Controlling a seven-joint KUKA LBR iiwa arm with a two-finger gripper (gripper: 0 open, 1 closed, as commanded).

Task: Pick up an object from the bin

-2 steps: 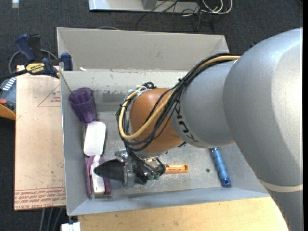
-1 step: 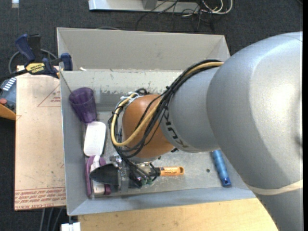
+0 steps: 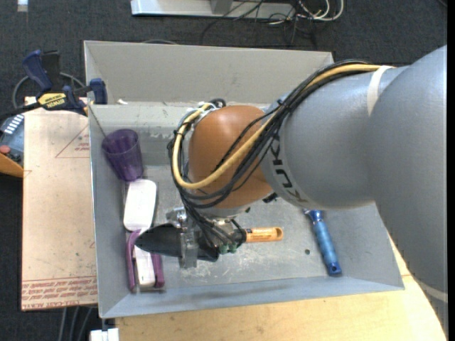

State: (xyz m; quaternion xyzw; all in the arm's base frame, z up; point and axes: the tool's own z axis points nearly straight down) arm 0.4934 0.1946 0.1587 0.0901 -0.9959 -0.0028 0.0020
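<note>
Grey bin (image 3: 249,293), end effector (image 3: 190,251) near front wall, grip unclear, bare floor between orange marker (image 3: 261,234) and blue pen (image 3: 323,241)

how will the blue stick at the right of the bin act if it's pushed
The blue round plastic stick lies flat in the grey metal bin, so a sideways push would probably roll it. It looks stiff, slim and likely light. Its smooth body may slip when pinched.

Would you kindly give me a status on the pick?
Gripper low, lower-left of bin. Black wedge-shaped thing against it, hold unconfirmed. White block, purple item alongside.
</note>
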